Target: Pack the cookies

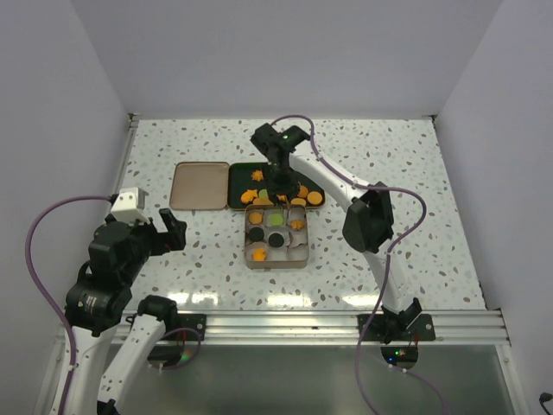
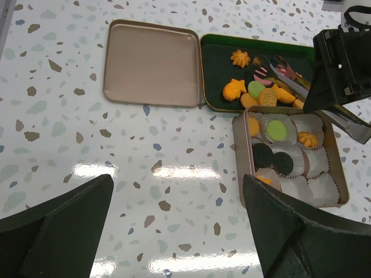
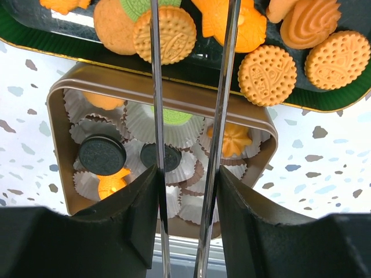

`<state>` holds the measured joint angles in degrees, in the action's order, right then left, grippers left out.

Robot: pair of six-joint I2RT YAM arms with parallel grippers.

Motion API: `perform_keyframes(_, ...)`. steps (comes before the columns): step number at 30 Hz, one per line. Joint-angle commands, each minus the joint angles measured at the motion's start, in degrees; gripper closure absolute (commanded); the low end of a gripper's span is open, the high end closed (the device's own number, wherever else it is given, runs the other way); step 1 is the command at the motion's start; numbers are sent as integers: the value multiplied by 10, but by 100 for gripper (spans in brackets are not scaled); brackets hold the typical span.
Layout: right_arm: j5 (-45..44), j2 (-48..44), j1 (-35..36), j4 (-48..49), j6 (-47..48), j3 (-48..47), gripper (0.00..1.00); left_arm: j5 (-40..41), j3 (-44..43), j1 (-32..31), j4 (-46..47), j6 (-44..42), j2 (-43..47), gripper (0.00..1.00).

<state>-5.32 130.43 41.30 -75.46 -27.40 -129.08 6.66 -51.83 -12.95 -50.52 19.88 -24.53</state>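
Loose cookies (image 1: 289, 192), mostly orange, lie in the green tray (image 1: 242, 177); the right wrist view shows them close up (image 3: 266, 74). The tan tin (image 1: 249, 259) in front of the tray holds white paper cups, some filled with a green cookie (image 3: 174, 116), dark cookies (image 3: 102, 155) and orange ones (image 3: 232, 140). My right gripper (image 1: 278, 177) hangs over the tray and is shut on metal tongs (image 3: 155, 87), whose arms stand apart; their tips are out of the wrist view. My left gripper (image 2: 179, 226) is open and empty over bare table, left of the tin (image 2: 239, 156).
The tin's tan lid (image 1: 200, 185) lies flat left of the tray, and also shows in the left wrist view (image 2: 153, 63). The right arm reaches across the table's right half. A metal rail runs along the near edge (image 1: 302, 324).
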Motion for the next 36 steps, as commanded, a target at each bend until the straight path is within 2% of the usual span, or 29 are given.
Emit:
perform_keyframes(1,13,-33,-3,-14,4,8,57,5,-1,-3,24,-9,-3,1)
perform_keyframes(7,2,-31,-3,-22,8,-20,59,4,-1,-3,24,-8,-4,1)
perform_keyframes(10,-1,-21,-3,-37,9,-79,58,2,-1,-3,24,-10,-5,1)
perform_keyframes(14,2,-22,-5,-48,6,-108,59,1,-1,-3,24,-9,-6,1)
perform_keyframes(36,-4,-155,-7,-58,-29,-62,59,-5,0,-3,26,-12,-3,1)
